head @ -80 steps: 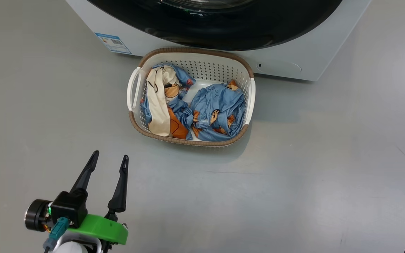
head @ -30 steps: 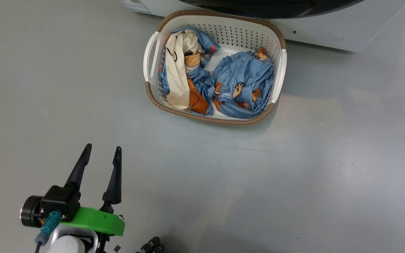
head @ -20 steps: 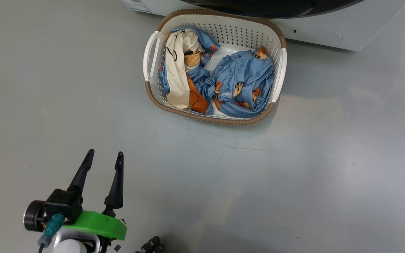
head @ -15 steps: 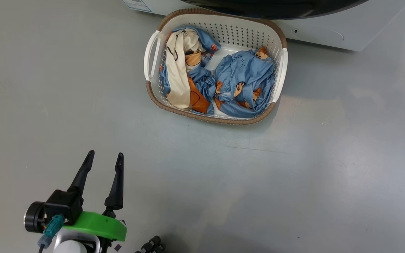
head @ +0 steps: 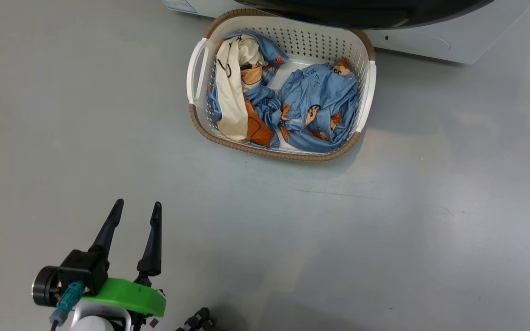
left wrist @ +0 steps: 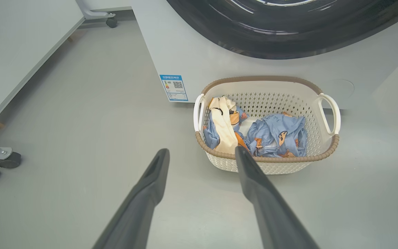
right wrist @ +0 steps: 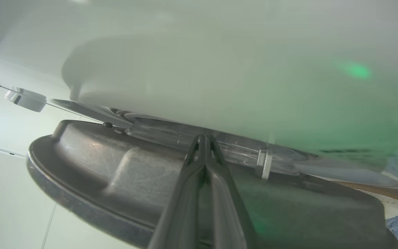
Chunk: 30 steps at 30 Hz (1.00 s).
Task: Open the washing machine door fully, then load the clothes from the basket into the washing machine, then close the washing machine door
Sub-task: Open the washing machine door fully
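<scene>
The cream basket [head: 269, 154] stands on the grey floor against the washing machine [head: 421, 43]. It holds the clothes: a light blue printed heap [head: 320, 96] and a cream and orange piece [head: 230, 101]. The washing machine door [head: 361, 11] shows as a black rim overhanging the basket's back edge. My left gripper [head: 137, 203] hovers open and holds nothing, well short of the basket [left wrist: 268, 159]. My right gripper [right wrist: 204, 136] is shut, its tips in the gap between the door's grey inner face [right wrist: 116, 166] and the white machine front [right wrist: 219, 69].
A white unit on castor wheels [left wrist: 9, 160] stands to the left of the machine, with another castor [left wrist: 111, 22] further back. A blue label [left wrist: 173, 87] is on the machine's lower left. A dark jointed part [head: 198, 319] shows at the head view's bottom edge.
The door's black rim has come further out over the basket's back edge. The head view has shifted slightly. My left gripper stays open in place.
</scene>
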Motion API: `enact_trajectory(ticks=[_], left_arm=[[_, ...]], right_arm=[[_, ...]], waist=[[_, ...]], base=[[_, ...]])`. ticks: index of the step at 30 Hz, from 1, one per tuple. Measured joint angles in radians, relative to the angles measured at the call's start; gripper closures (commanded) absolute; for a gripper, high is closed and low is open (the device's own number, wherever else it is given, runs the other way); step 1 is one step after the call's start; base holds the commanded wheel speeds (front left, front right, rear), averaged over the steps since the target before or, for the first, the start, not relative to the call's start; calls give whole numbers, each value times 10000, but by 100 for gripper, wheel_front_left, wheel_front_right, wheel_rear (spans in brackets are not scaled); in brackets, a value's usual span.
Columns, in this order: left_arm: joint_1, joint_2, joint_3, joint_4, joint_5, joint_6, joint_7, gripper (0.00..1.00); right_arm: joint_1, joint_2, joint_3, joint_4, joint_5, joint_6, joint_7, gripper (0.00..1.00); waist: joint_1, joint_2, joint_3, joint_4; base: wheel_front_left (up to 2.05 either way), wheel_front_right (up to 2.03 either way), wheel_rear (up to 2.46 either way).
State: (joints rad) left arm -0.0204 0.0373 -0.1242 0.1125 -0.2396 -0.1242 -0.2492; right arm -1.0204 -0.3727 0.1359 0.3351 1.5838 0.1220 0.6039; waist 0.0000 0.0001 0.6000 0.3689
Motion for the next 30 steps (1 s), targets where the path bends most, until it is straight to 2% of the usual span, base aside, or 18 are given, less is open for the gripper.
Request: enact_trajectory(ticks=[9, 18, 30], left_arm=[[-17, -12, 69, 17, -2, 0, 0, 0], [-124, -38, 148, 88, -75, 0, 0, 0], [-219, -44, 244, 274, -351, 0, 0, 0]], right_arm=[[-10, 81, 199, -36, 17, 0, 265, 100], [142, 485, 529, -236, 148, 0, 564, 100], [1446, 972, 917, -483, 372, 0, 784, 100]], waist=[[0, 0, -16, -74], [0, 0, -328, -196], [-1, 0, -1164, -355]], base=[[0, 0, 0], [0, 0, 0], [0, 0, 0]])
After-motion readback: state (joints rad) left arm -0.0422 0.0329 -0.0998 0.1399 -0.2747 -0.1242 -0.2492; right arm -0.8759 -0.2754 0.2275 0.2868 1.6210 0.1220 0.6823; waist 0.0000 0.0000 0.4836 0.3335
